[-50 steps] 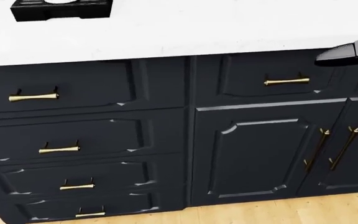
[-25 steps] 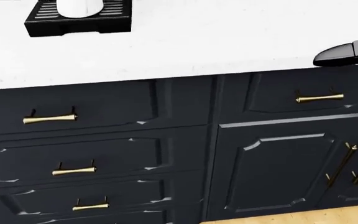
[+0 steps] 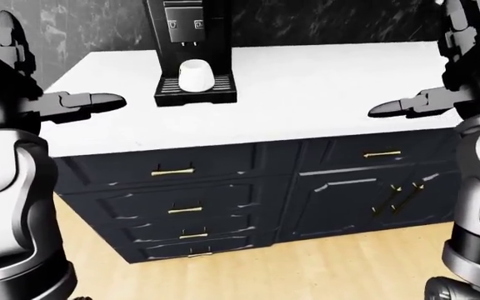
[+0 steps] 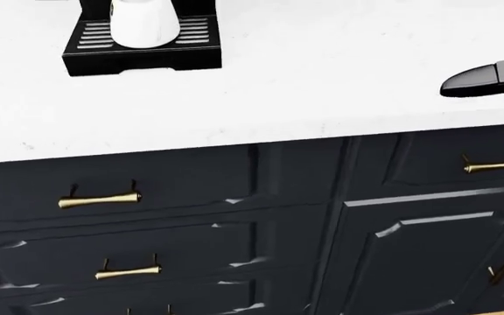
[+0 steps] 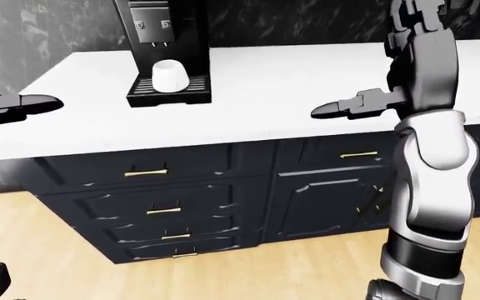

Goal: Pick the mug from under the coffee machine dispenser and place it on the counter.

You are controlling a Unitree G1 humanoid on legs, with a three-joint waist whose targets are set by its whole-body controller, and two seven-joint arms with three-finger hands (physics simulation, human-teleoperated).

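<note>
1. The left hand sits at the left edge of the left-eye view, above the left end of the white counter, fingers stretched out straight and gripping nothing
2. Right of it, the black coffee machine stands on the counter near the dark marbled wall
3. The white mug rests upright on the machine's slotted drip tray, directly beneath the dispenser; neither hand touches it
4. Under the counter's edge, dark navy drawers carry brass handles, stacked one above another
5. Further right, cabinet doors with long brass pulls sit below another drawer
6. The right hand hovers over the counter's near edge well right of the mug, fingers extended and flat, empty
7. In the head view the mug shows at the top left, cut off by the frame
8. Light wood floor runs along the bottom
</note>
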